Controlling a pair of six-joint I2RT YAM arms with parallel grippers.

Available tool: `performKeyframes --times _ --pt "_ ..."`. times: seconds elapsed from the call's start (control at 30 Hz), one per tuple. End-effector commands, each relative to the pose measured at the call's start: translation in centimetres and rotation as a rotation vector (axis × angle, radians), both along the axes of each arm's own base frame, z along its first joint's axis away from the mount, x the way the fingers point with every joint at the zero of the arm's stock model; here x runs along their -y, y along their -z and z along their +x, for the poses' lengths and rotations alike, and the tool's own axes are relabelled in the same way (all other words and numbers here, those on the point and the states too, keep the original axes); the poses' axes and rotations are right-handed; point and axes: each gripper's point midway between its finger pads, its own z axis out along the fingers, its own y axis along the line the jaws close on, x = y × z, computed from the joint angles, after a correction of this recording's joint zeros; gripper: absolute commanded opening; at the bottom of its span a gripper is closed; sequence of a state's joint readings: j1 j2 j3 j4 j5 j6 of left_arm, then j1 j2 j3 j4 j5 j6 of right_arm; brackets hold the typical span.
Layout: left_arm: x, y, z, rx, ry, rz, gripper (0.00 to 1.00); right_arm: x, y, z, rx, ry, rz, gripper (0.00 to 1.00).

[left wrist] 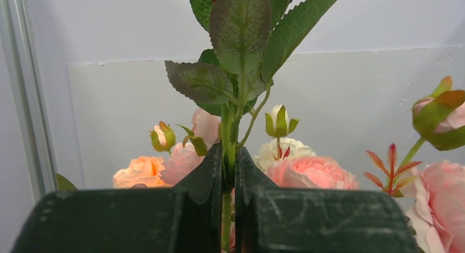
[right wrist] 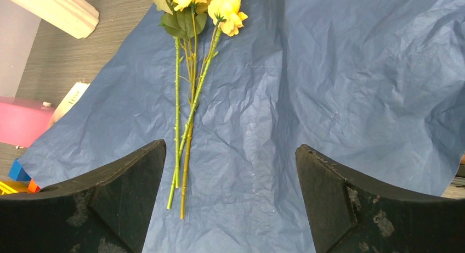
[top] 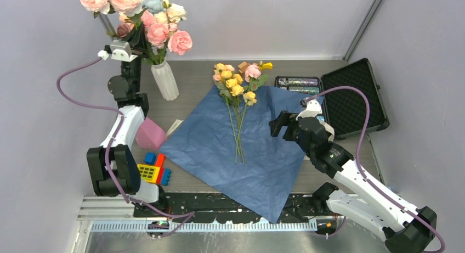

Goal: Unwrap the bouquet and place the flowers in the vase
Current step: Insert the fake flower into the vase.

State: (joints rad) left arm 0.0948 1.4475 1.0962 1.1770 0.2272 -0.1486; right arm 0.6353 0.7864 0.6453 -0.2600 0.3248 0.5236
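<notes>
Since the flowers (top: 237, 91) are light, with thin springy stems and soft heads, we judge a low pinch across the gathered stems best. They lie loose on the spread blue paper (top: 263, 170), well apart from the vase (top: 165, 82). Our right fingers (top: 279, 127), spread, hover beside them. Our left fingers (left wrist: 217, 173) pinch a leafy stem (left wrist: 230, 127), a grip only the left wrist view shows.

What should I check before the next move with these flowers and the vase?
1. The paper wrap spread open: ok.
2. The flowers loose on the wrap, stems toward the arms: ok.
3. The right end effector open beside the stems: ok.
4. The left end effector free: not ok, shut on a leafy stem.
5. The vase upright: ok.
6. Room in the vase beside the bigger blooms: cannot tell.
</notes>
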Motion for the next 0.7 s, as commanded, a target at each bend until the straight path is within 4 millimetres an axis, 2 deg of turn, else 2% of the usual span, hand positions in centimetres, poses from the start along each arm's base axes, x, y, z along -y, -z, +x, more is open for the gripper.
performKeyframes --times 0.0,0.43,0.67 --pt "-0.7 -1.3 -1.0 0.095 -0.050 0.017 0.00 0.5 -2.8 0.6 0.080 0.028 0.026 0.94" --pt "-1.0 0.7 0.0 0.087 -0.073 0.022 0.00 0.5 -3.0 0.9 0.079 0.026 0.020 0.94" --pt "-1.0 0.2 -0.1 0.101 -0.074 0.026 0.00 0.3 -3.0 1.1 0.074 0.024 0.016 0.94"
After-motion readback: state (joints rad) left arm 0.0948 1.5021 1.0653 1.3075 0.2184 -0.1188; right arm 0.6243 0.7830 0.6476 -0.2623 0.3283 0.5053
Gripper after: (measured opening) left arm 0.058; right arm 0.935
